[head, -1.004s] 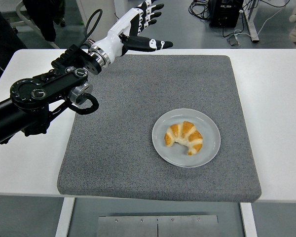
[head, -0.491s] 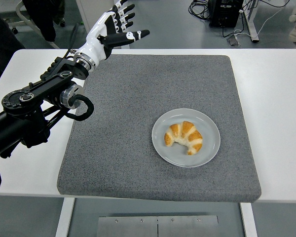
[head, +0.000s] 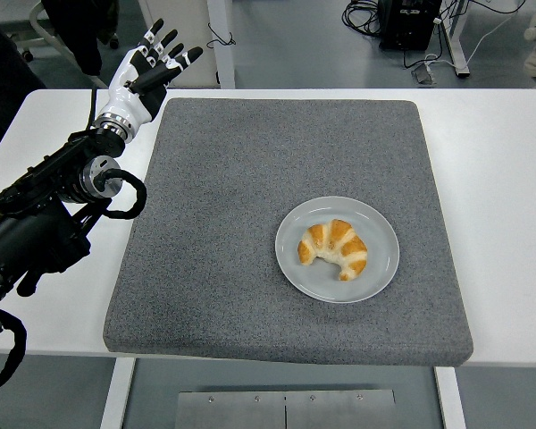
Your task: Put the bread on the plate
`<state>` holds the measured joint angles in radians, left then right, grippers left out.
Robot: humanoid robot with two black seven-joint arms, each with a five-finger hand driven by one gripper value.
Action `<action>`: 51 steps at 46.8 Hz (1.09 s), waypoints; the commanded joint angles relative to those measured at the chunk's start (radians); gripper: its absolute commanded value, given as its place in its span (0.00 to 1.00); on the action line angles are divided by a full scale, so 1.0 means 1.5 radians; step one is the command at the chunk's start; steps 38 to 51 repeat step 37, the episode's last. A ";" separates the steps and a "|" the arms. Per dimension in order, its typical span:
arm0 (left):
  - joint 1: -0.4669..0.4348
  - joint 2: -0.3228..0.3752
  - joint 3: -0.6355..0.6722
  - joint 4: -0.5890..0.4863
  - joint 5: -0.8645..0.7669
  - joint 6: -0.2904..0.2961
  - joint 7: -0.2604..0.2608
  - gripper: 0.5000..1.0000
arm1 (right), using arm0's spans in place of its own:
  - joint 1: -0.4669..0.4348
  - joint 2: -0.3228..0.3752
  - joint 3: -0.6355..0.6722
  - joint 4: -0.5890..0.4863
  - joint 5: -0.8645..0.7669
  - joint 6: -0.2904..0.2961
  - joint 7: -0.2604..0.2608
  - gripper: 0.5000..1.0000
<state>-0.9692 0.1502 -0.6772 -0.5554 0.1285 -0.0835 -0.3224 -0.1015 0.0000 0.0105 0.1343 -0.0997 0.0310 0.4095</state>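
A golden croissant (head: 333, 248) lies on the pale grey round plate (head: 376, 222), which sits on the right half of the grey mat (head: 214, 223). My left hand (head: 150, 64) hovers over the mat's far left corner, far from the plate. Its fingers are spread and hold nothing. The black left arm (head: 49, 201) runs in from the left edge. My right arm is out of view.
The grey mat covers most of the white table (head: 500, 179). Beyond the table's far edge are desk legs and cables (head: 411, 36) on the floor.
My left hand has drawn back to the left, from over the mat's far middle to its far left corner. The croissant and plate have stayed still.
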 commanded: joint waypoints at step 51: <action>0.014 -0.051 -0.069 0.089 -0.081 -0.049 -0.001 0.95 | -0.001 0.000 -0.003 -0.002 0.000 0.000 0.000 1.00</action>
